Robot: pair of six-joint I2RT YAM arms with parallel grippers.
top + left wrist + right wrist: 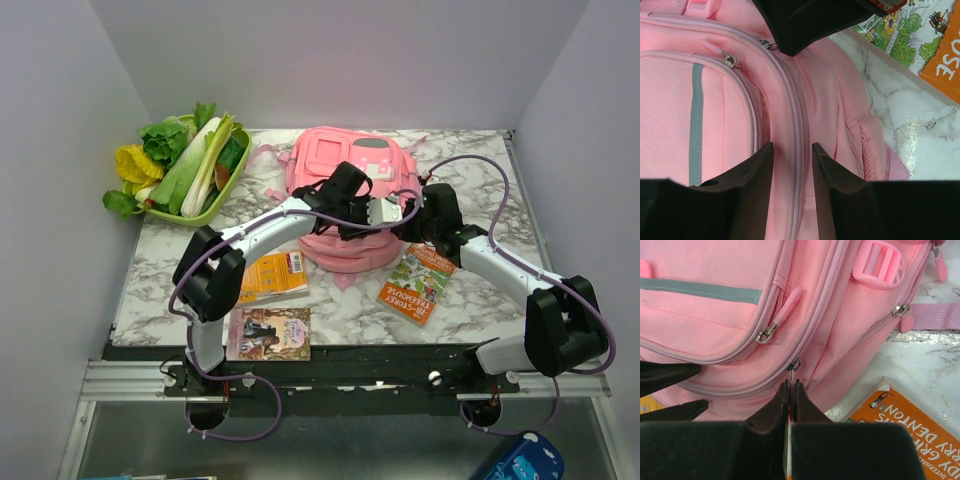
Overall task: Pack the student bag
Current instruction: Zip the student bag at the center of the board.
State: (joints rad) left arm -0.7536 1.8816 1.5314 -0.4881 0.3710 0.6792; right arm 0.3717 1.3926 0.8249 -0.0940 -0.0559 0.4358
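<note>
The pink student bag [340, 165] lies at the middle back of the table. My left gripper [792, 145] is open, its jaws straddling the bag's main zipper track [801, 115] with only fabric between them. My right gripper [790, 382] is shut on the thin pull tab hanging from that zipper's metal slider [796, 364] at the bag's [715, 270] near side. Both grippers meet over the bag's front edge in the top view, left gripper [358, 210] and right gripper [400, 212]. The left fingers [670, 374] show at the left edge of the right wrist view.
A green basket [215, 205] of vegetables stands at the back left. An orange book [272, 275] and a brown book [268, 333] lie front left. A colourful book [418, 283] lies just right of the bag, also seen as the book [900, 430] beside my right gripper.
</note>
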